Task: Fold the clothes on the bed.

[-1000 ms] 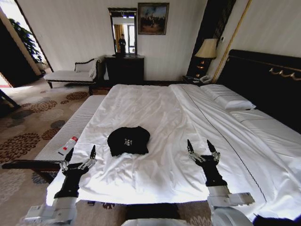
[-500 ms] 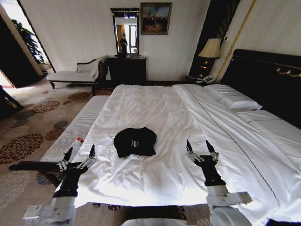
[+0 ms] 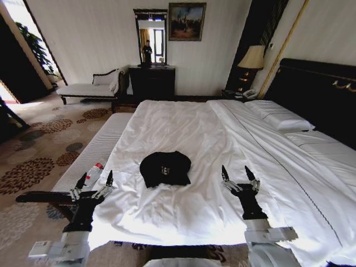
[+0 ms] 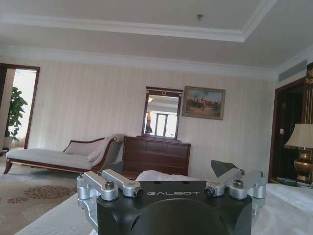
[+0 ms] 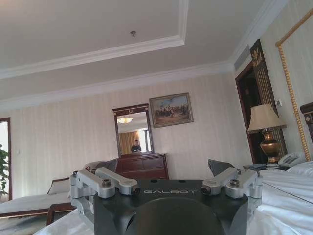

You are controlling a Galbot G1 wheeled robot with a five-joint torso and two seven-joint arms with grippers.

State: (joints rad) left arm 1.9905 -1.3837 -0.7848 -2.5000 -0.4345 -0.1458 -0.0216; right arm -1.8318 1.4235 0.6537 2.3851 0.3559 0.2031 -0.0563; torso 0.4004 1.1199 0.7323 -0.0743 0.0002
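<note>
While the two arms are reaching forward over the near edge of the large double bed with white sheets and a dark headboard [image 3: 233, 133], the small black cotton T-shirt with faint white lettering [image 3: 165, 168] is lying bunched in a rounded heap on the white duvet, between the two grippers and a little farther up the bed than either. On the robot's left, the left gripper [image 3: 93, 182] is hovering above the near left corner of the bed with its two dark pointed fingers [image 3: 109, 178] spread apart and holding nothing; just beyond it a clear plastic bottle with a red cap [image 3: 93, 173] is lying on the pale upholstered bench [image 3: 94, 150] that is standing alongside the bed. On the robot's right, the right gripper [image 3: 238, 174] is hanging over the white sheet, its fingers likewise parted and empty, apart from the shirt. Against the far striped wall a dark wooden dresser [image 3: 152, 82] is standing under a framed mirror [image 3: 150, 36], with a chaise [image 3: 89, 88] to its left and a lamp with a pale shade [image 3: 251, 57] beside the headboard.
</note>
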